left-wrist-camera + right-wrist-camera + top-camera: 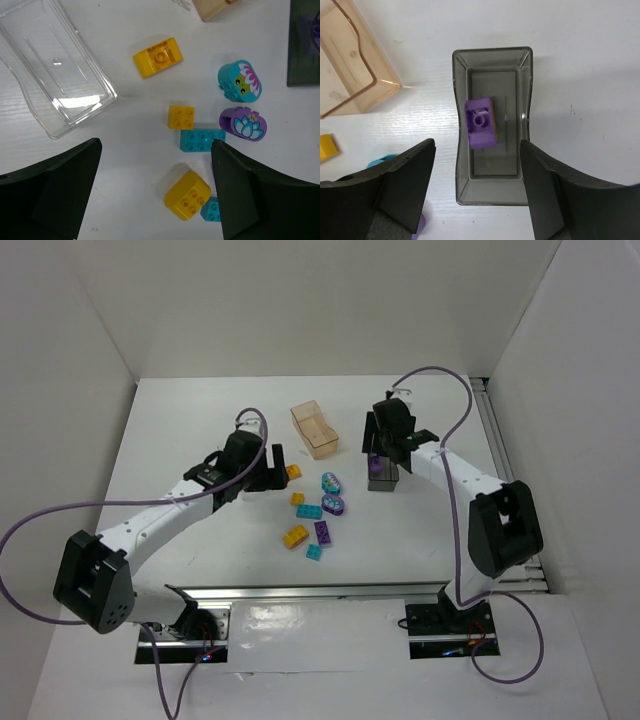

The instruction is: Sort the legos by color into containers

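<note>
My left gripper is open and empty, well above the loose legos. Between its fingers lie a yellow brick and a small teal brick. Ahead are a teal brick, a small yellow brick, a rounded yellow brick, a teal oval and a purple oval. The clear bin is empty. My right gripper is open over the dark grey bin, with a purple brick inside. The peach bin looks empty.
A purple brick lies among the legos in the middle of the white table. White walls close the table on the left, back and right. A rail runs along the right edge.
</note>
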Controlling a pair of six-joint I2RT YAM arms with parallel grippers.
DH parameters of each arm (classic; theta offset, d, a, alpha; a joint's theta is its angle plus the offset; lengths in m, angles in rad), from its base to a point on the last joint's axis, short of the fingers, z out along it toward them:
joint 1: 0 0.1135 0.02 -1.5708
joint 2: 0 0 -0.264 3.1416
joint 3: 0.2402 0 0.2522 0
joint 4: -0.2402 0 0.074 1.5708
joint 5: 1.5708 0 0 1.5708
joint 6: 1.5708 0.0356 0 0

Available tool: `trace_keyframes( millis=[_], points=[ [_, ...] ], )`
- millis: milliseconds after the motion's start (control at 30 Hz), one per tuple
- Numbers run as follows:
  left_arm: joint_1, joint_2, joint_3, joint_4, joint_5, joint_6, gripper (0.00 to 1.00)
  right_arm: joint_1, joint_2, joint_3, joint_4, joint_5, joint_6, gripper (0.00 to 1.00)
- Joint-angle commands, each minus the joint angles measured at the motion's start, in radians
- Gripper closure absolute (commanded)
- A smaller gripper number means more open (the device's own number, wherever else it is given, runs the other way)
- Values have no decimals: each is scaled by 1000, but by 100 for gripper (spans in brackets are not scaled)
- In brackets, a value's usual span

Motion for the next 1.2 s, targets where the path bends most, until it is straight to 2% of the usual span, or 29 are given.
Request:
trace_keyframes(
  millis=[0,167,300,433,533,600,867,1033,1100,1133,1167],
  points=[
    [-75,6,13,-40,23,29,4,-5,-77,38,-26,13,-4,24],
    [-237,115,13,-75,2,9,7,-5,-168,-15,-21,-9,-4,24],
    [-296,157,13,-97,-30,9,6,4,-254,-53,-47,-9,-4,23],
    [-305,190,-7,-97,-30,-1,6,4,-300,-79,-58,-9,6,18],
    [-305,212,-20,-76,-30,-1,18,4,-300,-88,-69,-9,15,18],
    [-305,224,-20,-75,-20,-1,30,4,-300,-88,-69,-9,15,18],
    [-305,243,-49,-75,-20,-20,30,4,-300,-97,-69,-9,24,18],
    [-305,252,-58,-75,-10,-20,42,4,-300,-97,-69,-18,24,18],
    [-305,252,-49,-85,-10,-30,42,4,-300,-97,-69,-18,24,18],
    [-305,252,-49,-85,-10,-30,38,4,-300,-107,-69,-27,24,18],
    [-305,241,-49,-98,-19,-45,28,4,-300,-107,-69,-27,24,18]
  ],
)
